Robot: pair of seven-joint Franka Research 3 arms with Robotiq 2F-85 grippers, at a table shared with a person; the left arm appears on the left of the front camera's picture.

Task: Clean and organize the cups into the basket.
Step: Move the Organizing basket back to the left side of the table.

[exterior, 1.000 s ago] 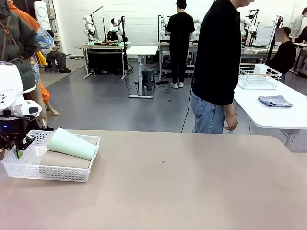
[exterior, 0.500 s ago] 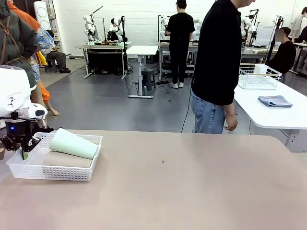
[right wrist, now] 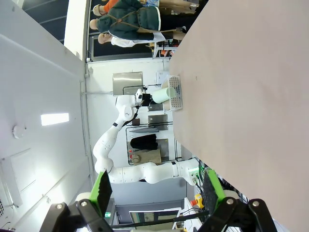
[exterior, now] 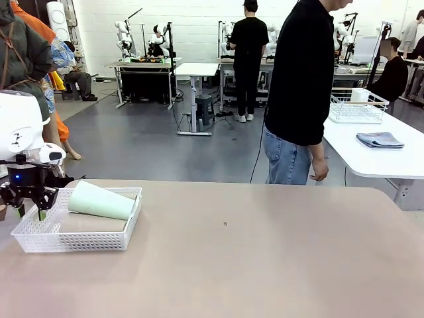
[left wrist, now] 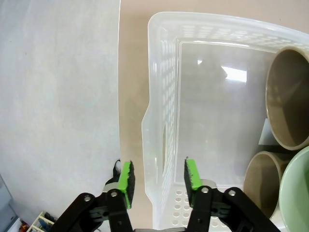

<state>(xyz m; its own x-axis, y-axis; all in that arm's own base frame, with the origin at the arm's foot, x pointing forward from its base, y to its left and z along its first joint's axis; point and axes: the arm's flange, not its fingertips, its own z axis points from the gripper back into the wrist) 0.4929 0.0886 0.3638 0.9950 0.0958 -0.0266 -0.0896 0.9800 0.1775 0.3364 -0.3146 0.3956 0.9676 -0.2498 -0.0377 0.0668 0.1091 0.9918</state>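
The white lattice basket (exterior: 73,242) sits flat at the table's left end. A pale mint cup (exterior: 99,200) lies on its side across the top, over a brown cup (exterior: 89,224). My left gripper (exterior: 30,211) hangs at the basket's left end. In the left wrist view that gripper (left wrist: 158,176) is open, its green pads (left wrist: 126,178) on either side of the basket's end wall (left wrist: 159,121) with gaps showing. Two brown cups (left wrist: 289,101) (left wrist: 260,183) and the mint cup's rim (left wrist: 297,198) show at the right. My right gripper (right wrist: 156,188) is open and holds nothing.
A person in a black top and jeans stands at the far edge, one hand (exterior: 320,169) hanging down. The brown tabletop (exterior: 265,258) is bare right of the basket. The table's left edge (left wrist: 119,96) runs close beside the basket, with floor beyond.
My left gripper has opened and let go of the basket's end wall. The basket slid a little to the right and settled flat.
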